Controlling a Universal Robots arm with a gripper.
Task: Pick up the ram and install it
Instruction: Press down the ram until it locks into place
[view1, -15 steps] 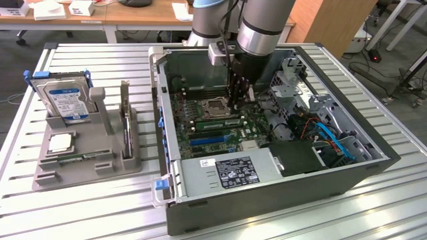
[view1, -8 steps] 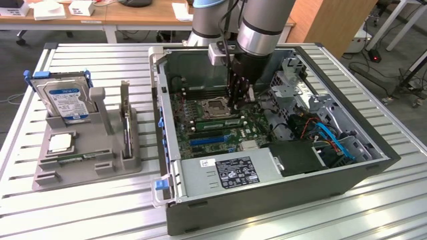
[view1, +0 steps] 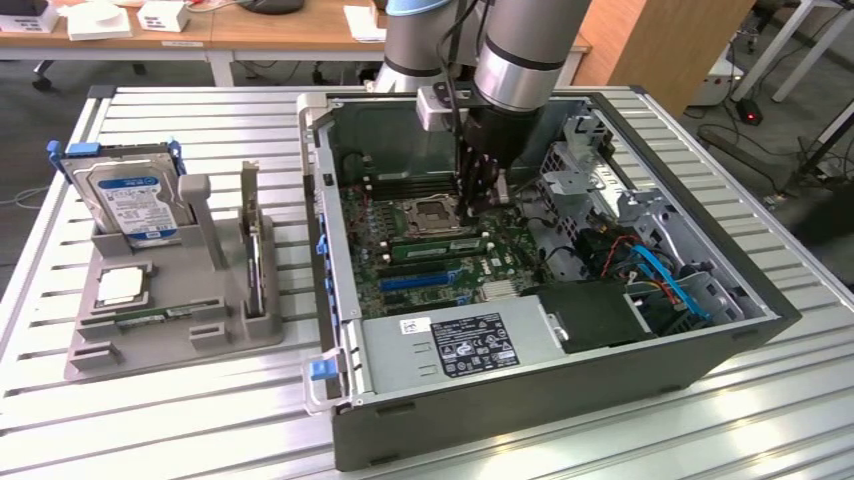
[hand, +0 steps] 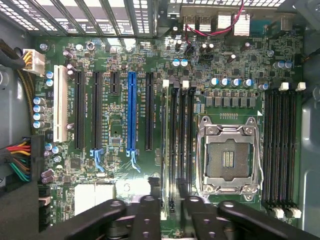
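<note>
A green ram (view1: 430, 246) stick stands on edge in a memory slot beside the empty processor socket (hand: 227, 160) on the motherboard inside the open computer case (view1: 340, 300). In the wrist view the ram (hand: 164, 140) appears as a thin pale edge running into the gap between my fingers. My gripper (view1: 478, 200) hangs straight down inside the case, over the end of that slot. The dark fingers (hand: 150, 210) stand apart, wider than the stick, and nothing is clamped between them. My gripper (hand: 171, 202) is open.
A grey holder (view1: 174, 330) on the slatted table at the exterior view's left carries a hard drive (view1: 134, 200) with a blue label, a square silver chip (view1: 120, 285) and another green stick (view1: 160, 318). The power supply (view1: 461, 345), cables and drive cage crowd the case's other end.
</note>
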